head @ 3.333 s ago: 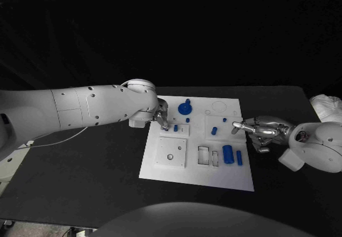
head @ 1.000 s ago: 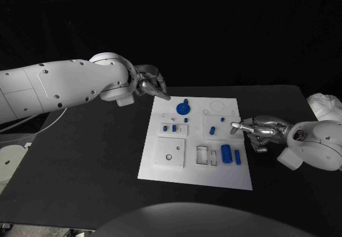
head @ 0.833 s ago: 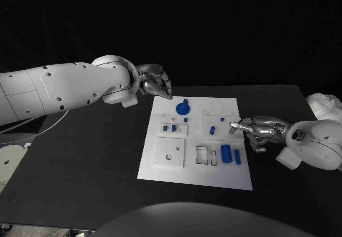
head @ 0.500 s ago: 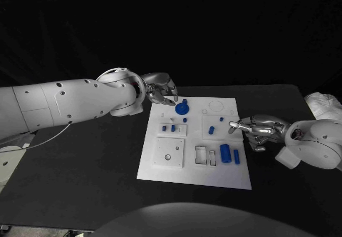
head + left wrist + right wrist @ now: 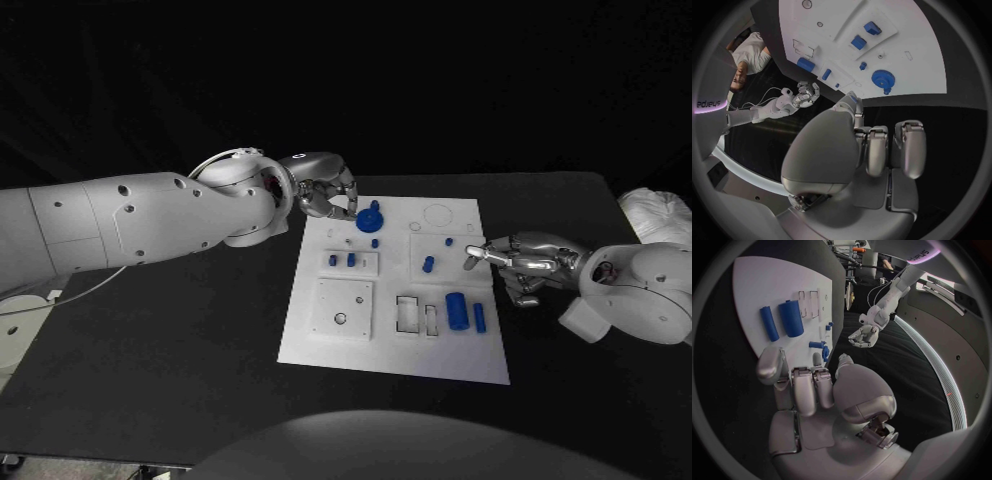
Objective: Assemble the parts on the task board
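The white task board [image 5: 332,335] lies mid-table. On its far part stands a blue gear [image 5: 372,218], with small blue pegs [image 5: 349,259] nearer me. A thick blue cylinder [image 5: 457,311] and a thin one [image 5: 479,317] lie on its right side. My left hand [image 5: 329,195] hovers at the board's far-left corner, just left of the gear, fingers curled in and holding nothing. The left wrist view shows those curled fingers [image 5: 879,150] short of the gear [image 5: 881,80]. My right hand [image 5: 519,262] sits at the board's right edge, fingers curled [image 5: 807,387], beside the cylinders [image 5: 791,317].
A white cloth-like bundle [image 5: 661,215] lies at the table's far right edge. A thin cable [image 5: 87,285] trails off the left side under my left arm. Black tabletop [image 5: 173,360] surrounds the board on all sides.
My left hand has swung to the right from beyond the board's far-left corner, ending close beside the blue gear. The right hand has stayed put.
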Motion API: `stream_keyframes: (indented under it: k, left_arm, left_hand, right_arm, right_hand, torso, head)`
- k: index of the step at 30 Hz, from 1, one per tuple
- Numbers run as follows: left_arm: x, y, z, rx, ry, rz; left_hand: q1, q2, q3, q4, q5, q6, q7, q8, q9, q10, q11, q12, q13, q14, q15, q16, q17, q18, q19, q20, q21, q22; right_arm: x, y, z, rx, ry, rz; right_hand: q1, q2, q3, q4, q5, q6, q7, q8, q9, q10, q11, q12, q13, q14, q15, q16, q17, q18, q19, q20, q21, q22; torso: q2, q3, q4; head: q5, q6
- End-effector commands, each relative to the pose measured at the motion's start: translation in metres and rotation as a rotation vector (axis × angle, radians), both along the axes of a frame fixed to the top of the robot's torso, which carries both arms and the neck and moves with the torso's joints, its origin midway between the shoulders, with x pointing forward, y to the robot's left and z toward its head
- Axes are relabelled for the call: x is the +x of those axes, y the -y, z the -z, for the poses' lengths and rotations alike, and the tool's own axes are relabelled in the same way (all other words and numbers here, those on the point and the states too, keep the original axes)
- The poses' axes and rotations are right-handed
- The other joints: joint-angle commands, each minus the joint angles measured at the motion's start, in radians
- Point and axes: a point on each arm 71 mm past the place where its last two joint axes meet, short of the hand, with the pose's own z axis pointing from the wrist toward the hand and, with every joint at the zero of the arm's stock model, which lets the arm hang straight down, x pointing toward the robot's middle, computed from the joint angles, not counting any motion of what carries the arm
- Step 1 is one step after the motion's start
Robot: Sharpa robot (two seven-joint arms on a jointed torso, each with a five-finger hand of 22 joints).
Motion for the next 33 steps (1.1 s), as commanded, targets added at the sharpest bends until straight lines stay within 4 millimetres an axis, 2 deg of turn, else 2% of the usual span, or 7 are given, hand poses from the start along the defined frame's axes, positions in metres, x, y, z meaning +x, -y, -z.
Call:
stream_keyframes:
  k: [1,5,10,15,20,25,33]
  left_arm:
    - [-0.002,-0.001,0.003,0.050,-0.020,-0.018]
    - [-0.005,-0.004,0.007,0.087,-0.070,-0.017]
    - [-0.011,-0.011,0.009,0.103,-0.094,-0.014]
    - [-0.015,-0.019,0.011,0.127,-0.106,-0.027]
    - [-0.018,-0.023,0.017,0.145,-0.126,-0.051]
    - [-0.020,-0.028,0.027,0.189,-0.202,-0.120]
    - [-0.021,-0.034,0.040,0.234,-0.368,-0.258]
  left_hand:
    - [-0.036,0.006,-0.003,0.004,-0.004,0.000,-0.014,0.068,0.055,0.104,-0.014,0.003,0.263,0.105,-0.013,0.002,0.263,-0.014,0.082,-0.009,0.004,0.251]
    - [-0.056,0.007,0.000,0.004,-0.039,-0.019,-0.027,0.165,0.147,0.104,-0.023,0.003,0.263,0.105,-0.024,0.002,0.263,-0.013,0.081,-0.017,0.001,0.251]
    - [-0.031,-0.008,0.008,0.000,-0.077,-0.039,-0.028,0.200,0.183,0.104,-0.026,0.003,0.263,0.105,-0.025,0.002,0.263,-0.016,0.086,-0.021,0.010,0.254]
    - [-0.047,-0.028,-0.008,0.004,-0.099,-0.026,-0.033,0.235,0.209,0.104,-0.029,0.003,0.263,0.105,-0.028,0.002,0.263,-0.017,0.089,-0.023,0.014,0.255]
    - [-0.098,-0.011,-0.016,0.007,-0.098,-0.038,-0.031,0.212,0.197,0.104,-0.029,0.003,0.263,0.105,-0.028,0.002,0.263,-0.017,0.089,-0.024,0.014,0.255]
    - [-0.246,0.041,-0.036,0.009,-0.059,-0.041,-0.023,0.177,0.178,0.104,-0.022,0.003,0.263,0.105,-0.022,0.002,0.263,-0.014,0.082,-0.020,0.004,0.251]
    - [-0.370,0.061,-0.075,0.009,-0.030,-0.051,-0.008,0.138,0.165,0.104,-0.011,0.003,0.263,0.105,-0.014,0.002,0.263,-0.010,0.073,-0.013,-0.011,0.246]
  right_arm:
    - [-0.001,-0.002,0.000,0.010,0.006,-0.014]
    - [-0.001,-0.001,-0.001,0.011,0.009,-0.012]
    - [-0.002,0.000,-0.002,0.020,0.022,-0.006]
    - [-0.003,0.001,-0.003,0.023,0.025,-0.005]
    - [-0.003,0.000,-0.003,0.024,0.025,-0.006]
    - [-0.003,0.000,-0.003,0.023,0.024,-0.007]
    - [-0.002,0.000,-0.002,0.021,0.021,-0.008]
  right_hand:
    - [0.000,0.003,0.006,0.001,-0.002,0.000,0.001,-0.003,-0.001,0.039,-0.008,-0.007,0.056,0.026,0.003,-0.003,0.161,0.003,-0.006,-0.001,-0.002,0.127]
    - [0.000,0.003,0.006,0.001,-0.002,0.000,0.001,-0.003,-0.001,0.039,-0.008,-0.007,0.056,0.026,0.003,-0.003,0.161,0.003,-0.006,-0.001,-0.002,0.127]
    - [0.001,0.003,0.006,0.001,-0.002,-0.001,0.001,-0.004,-0.001,0.041,-0.008,-0.006,0.058,0.027,0.003,-0.001,0.163,0.001,-0.002,-0.001,0.004,0.129]
    - [0.001,0.003,0.006,0.001,-0.002,-0.001,0.001,-0.004,-0.001,0.041,-0.008,-0.006,0.058,0.027,0.003,-0.001,0.163,0.001,-0.002,-0.001,0.004,0.129]
    - [0.001,0.003,0.007,0.000,-0.002,-0.001,0.001,-0.004,-0.002,0.041,-0.008,-0.006,0.057,0.027,0.003,-0.001,0.163,0.001,-0.002,-0.001,0.004,0.129]
    - [0.002,0.003,0.007,0.000,-0.002,-0.002,0.001,-0.005,-0.002,0.041,-0.008,-0.006,0.057,0.027,0.003,-0.001,0.163,0.001,-0.002,-0.001,0.004,0.129]
    - [0.003,0.003,0.008,-0.001,-0.001,-0.002,0.001,-0.005,-0.002,0.040,-0.008,-0.006,0.056,0.027,0.003,-0.002,0.163,0.002,-0.003,-0.001,0.003,0.129]
  torso:
    - [0.001,-0.0002,-0.0019]
    - [0.000,-0.0002,-0.0033]
    - [0.001,0.0011,-0.0050]
    - [-0.001,0.0012,-0.0005]
    - [-0.002,0.0016,-0.0016]
    - [0.000,-0.0004,0.0000]
    - [-0.001,0.0008,-0.0003]
  head:
    - [0.004,0.000]
    - [0.003,0.000]
    - [0.002,0.000]
    - [0.000,0.000]
    - [0.003,0.000]
    - [-0.003,0.000]
    - [0.002,0.000]
